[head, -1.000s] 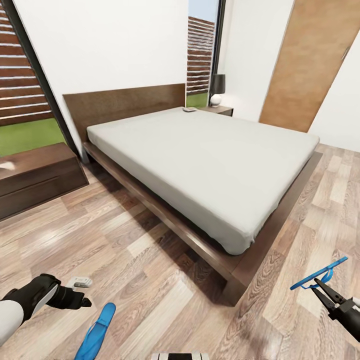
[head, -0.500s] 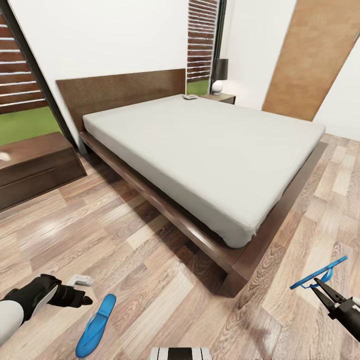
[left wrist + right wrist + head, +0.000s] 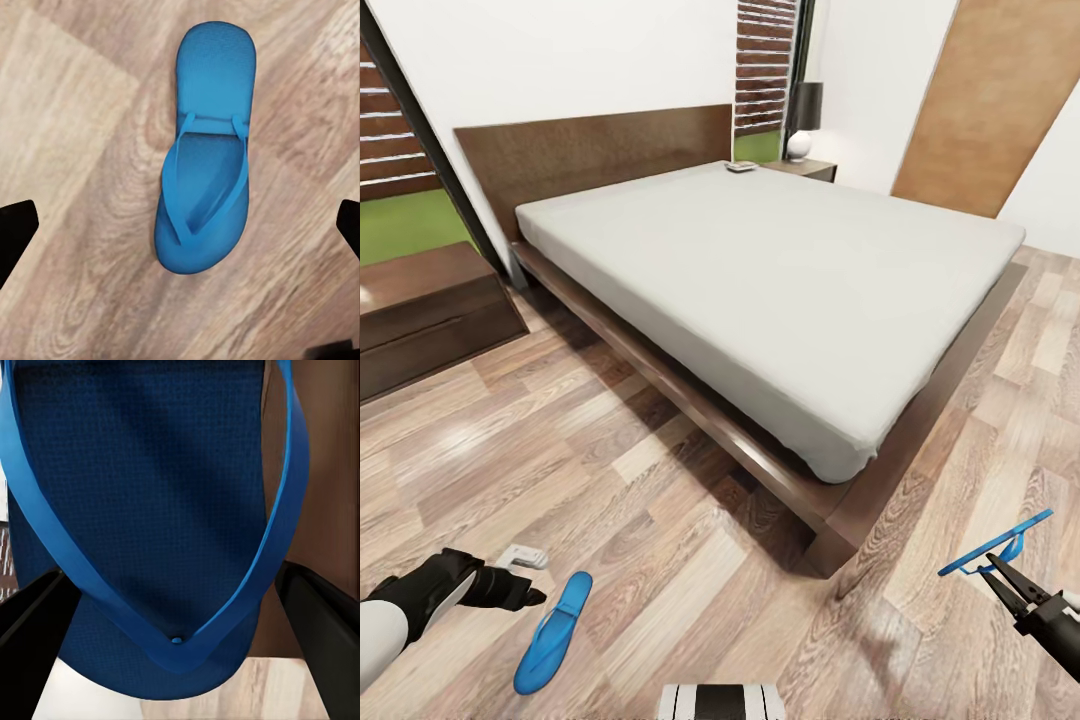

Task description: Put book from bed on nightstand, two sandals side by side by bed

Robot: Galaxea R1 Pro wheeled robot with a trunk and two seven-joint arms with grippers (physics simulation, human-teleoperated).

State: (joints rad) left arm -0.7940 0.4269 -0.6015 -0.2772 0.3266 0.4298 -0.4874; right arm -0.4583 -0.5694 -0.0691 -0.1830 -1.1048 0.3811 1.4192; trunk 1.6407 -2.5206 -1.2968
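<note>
Head view showed the bedroom's large low dark-brown wooden platform bed point(image 3: 860, 500) with its smooth light-grey mattress point(image 3: 780, 280) stretching away from the robot across a light wood-plank floor point(image 3: 660, 520). One bright blue flat flip-flop sandal point(image 3: 553, 632) lay flat on the floor, sole down, off the near corner of the bed and apart from the frame. The left gripper point(image 3: 520, 592) hung just above that sandal, and in the left wrist view its dark fingers point(image 3: 15, 232) stood wide apart on either side of the sandal with nothing between them. The second blue flip-flop sandal point(image 3: 995, 545) was up in the air at the right gripper point(image 3: 1000, 570); the jaws looked clamped about its thin blue thong strap point(image 3: 247, 600), though the contact itself was not plain in the right wrist view. A small thin pale object, judged to be the book point(image 3: 740, 166), lay at the far corner of the mattress near the headboard, close to the low dark-brown glossy nightstand point(image 3: 805, 168) bearing a black-shaded lamp point(image 3: 801, 118). A second dark-brown cabinet point(image 3: 420, 320) stood beside the bed's other side. By this reading no part of the task was finished: one sandal was set down, its mate was yet to be laid beside it, and the book was not yet moved.
</note>
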